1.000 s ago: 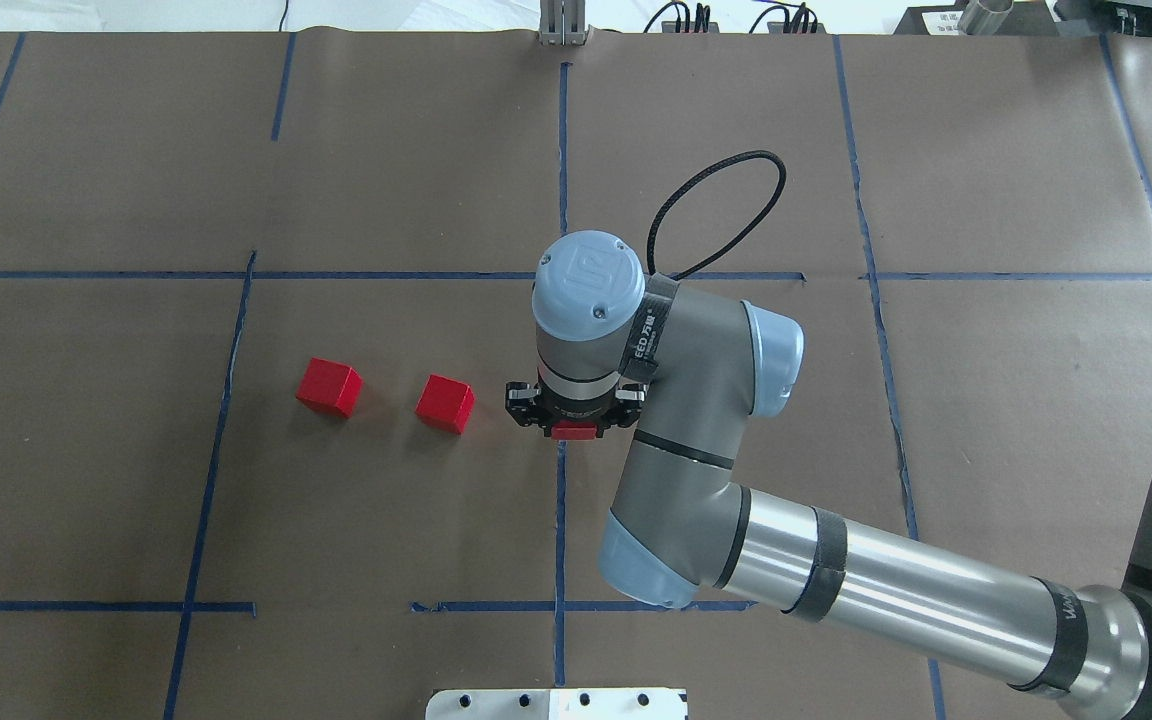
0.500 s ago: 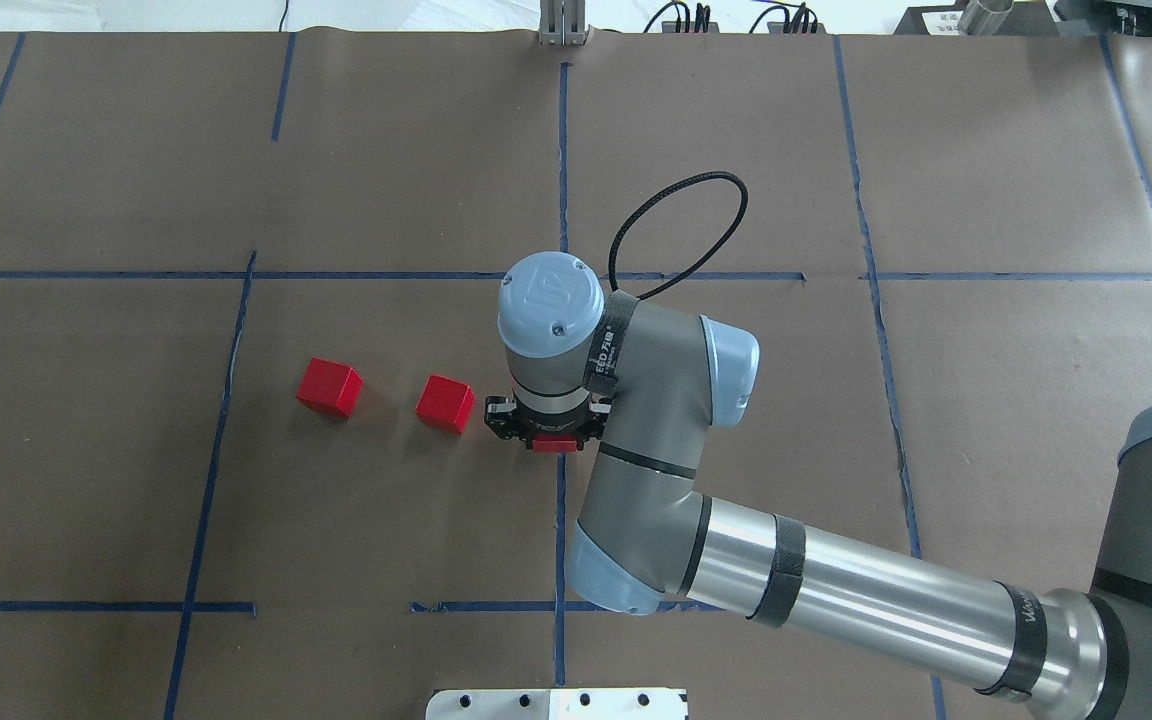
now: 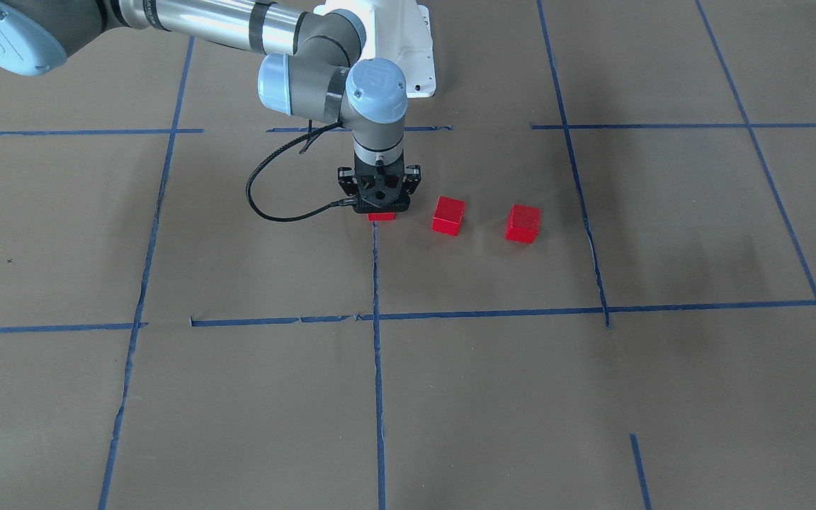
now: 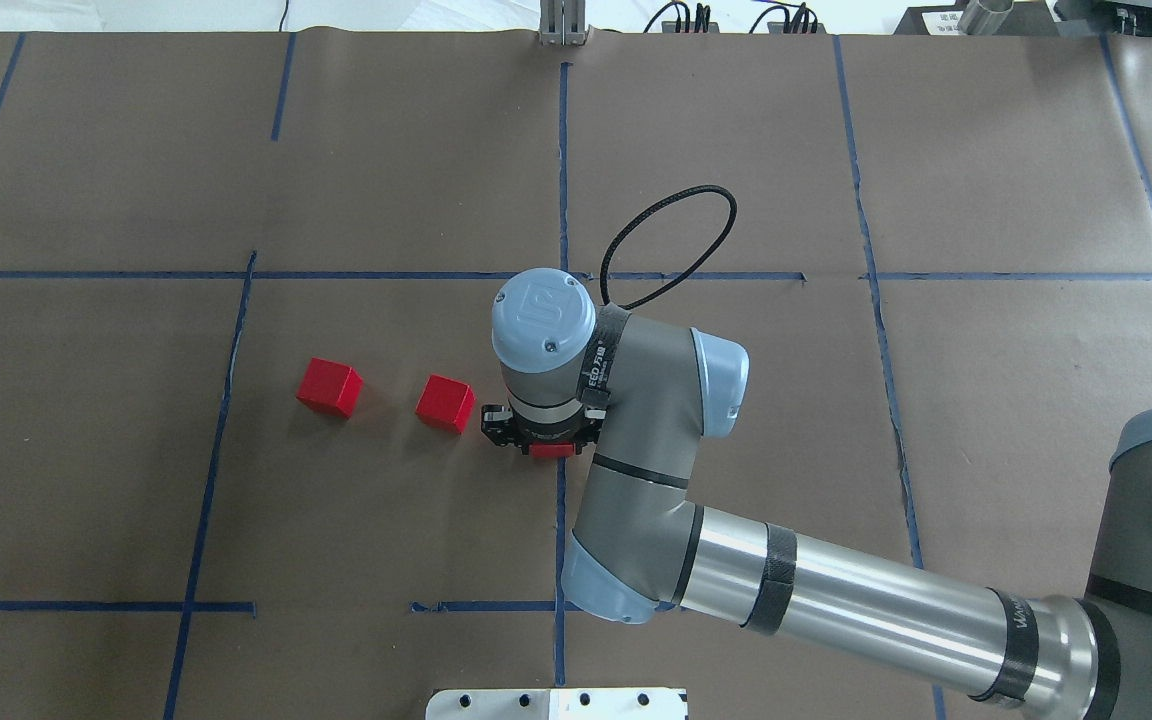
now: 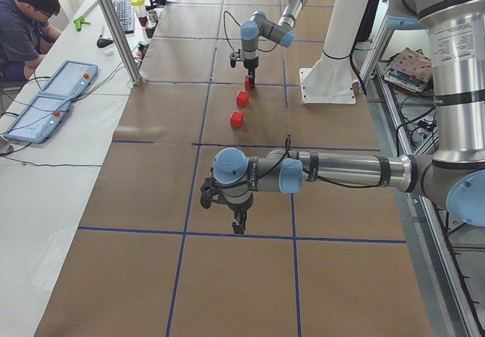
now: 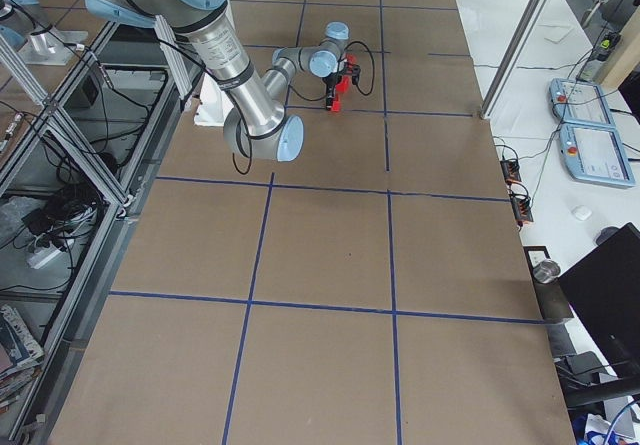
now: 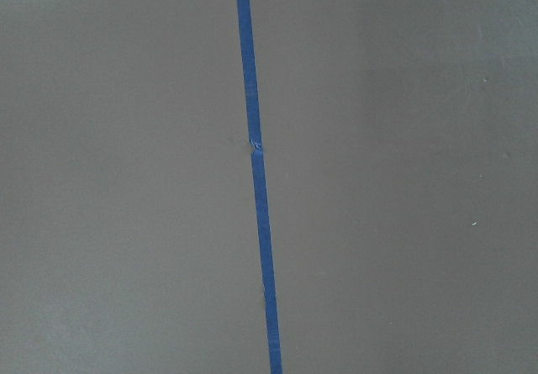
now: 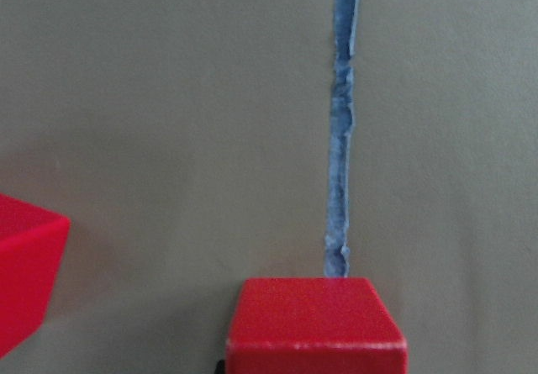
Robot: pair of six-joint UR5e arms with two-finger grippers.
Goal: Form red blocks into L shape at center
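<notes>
Item 1. Right pincer [image 4: 536,441]: black, two-fingered, pointing straight down, clamped on a small matte bright red cube. We note that it has shifted left in the overhead view since a second ago. The clamped cube [image 4: 553,451] now sits at the centre [image 4: 526,500], partway along the middle blue tape line [image 4: 559,540]. Earlier it hung just right of that line. We cannot tell whether it touches the brown paper-covered bench [image 4: 386,150].

Item 2. Nearer loose red cube [image 4: 445,403]: just beside the right pincer, on its left in the overhead view, not touching it. Unmoved.

Item 3. Farther loose red cube [image 4: 329,387]: further left, apart from the nearer one. Unmoved.

Item 4. Black cable loop [image 4: 671,245] at the right wrist: drifted left with the arm.

Item 5. Left pincer [image 5: 237,223]: over bare paper, well apart from the cubes. We cannot tell whether its fingers stand apart or together.
</notes>
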